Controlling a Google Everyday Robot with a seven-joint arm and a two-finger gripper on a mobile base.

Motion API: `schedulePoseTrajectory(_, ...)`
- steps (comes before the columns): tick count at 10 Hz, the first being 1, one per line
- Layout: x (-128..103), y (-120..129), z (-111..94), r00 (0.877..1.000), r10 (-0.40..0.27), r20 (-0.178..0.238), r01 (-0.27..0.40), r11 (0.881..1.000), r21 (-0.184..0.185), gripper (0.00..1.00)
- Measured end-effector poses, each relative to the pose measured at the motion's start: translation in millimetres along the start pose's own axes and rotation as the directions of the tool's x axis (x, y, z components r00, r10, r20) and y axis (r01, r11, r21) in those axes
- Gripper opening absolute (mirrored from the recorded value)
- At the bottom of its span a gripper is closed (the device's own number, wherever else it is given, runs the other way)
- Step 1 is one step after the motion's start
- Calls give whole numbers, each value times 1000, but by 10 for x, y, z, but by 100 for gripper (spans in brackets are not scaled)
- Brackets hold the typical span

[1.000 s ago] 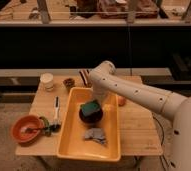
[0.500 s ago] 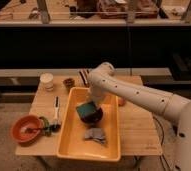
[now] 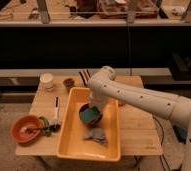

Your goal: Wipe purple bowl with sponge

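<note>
Purple round bowl (image 3: 90, 115) in yellow plastic tub (image 3: 71, 145) | gripper (image 3: 91, 108) down on green sponge (image 3: 89, 110) inside it | claw opening: shut

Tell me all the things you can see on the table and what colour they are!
Tub: one, yellow, middle of the table.
Purple bowl: one, dark, inside the tub.
Sponge: one, green, in the bowl under the gripper.
Cloth: one, grey, in the tub near its front.
Orange bowl: one, front left of the table.
Cup: one, white, back left.
Small dish: one, brown, beside the cup.
Table: one, light wood.
Arm: one, white, reaching from the right.
Gripper: one, above the purple bowl.
</note>
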State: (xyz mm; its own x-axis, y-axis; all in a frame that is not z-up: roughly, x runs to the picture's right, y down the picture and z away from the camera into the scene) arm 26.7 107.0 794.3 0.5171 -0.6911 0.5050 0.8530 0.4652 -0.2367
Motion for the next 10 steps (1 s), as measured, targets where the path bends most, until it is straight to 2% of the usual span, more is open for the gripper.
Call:
schedulePoseTrajectory(2,26,162,-4,1000,21,-14,-21,1000,-10,0)
schedulePoseTrajectory(4,168,393,-12,996,74,-40,-75,997,-26,0)
schedulePoseTrajectory(6,333,493,-25,991,118,-64,-120,992,-28,0)
schedulePoseTrajectory(10,731,316,75,983,160,-92,-161,987,-12,0)
